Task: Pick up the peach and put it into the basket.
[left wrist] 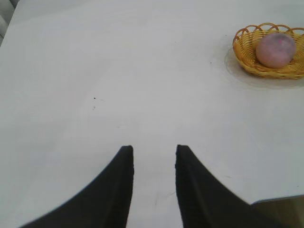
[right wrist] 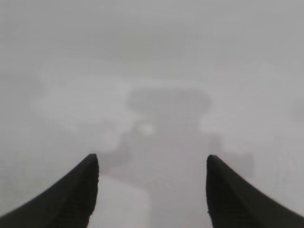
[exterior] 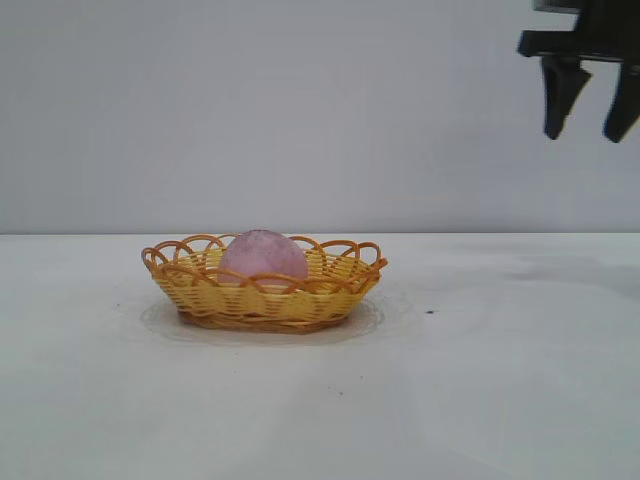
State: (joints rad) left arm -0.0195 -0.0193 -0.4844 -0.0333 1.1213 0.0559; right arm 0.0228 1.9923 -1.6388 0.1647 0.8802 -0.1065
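My right hand [exterior: 592,98] hangs high at the exterior view's upper right edge, fingers spread with nothing between them, well apart from everything on the counter [exterior: 500,380]. My left hand [left wrist: 154,190] hangs well above bare counter, its fingers parted around a narrow gap and holding nothing. The peach [exterior: 263,256] rests inside the basket [exterior: 265,300], its dome above the scalloped rim, with wide white counter all around.

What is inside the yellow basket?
The pink peach sits inside the basket. Its round top shows above the rim. Its bottom and the basket floor under it are hidden by the woven wall.
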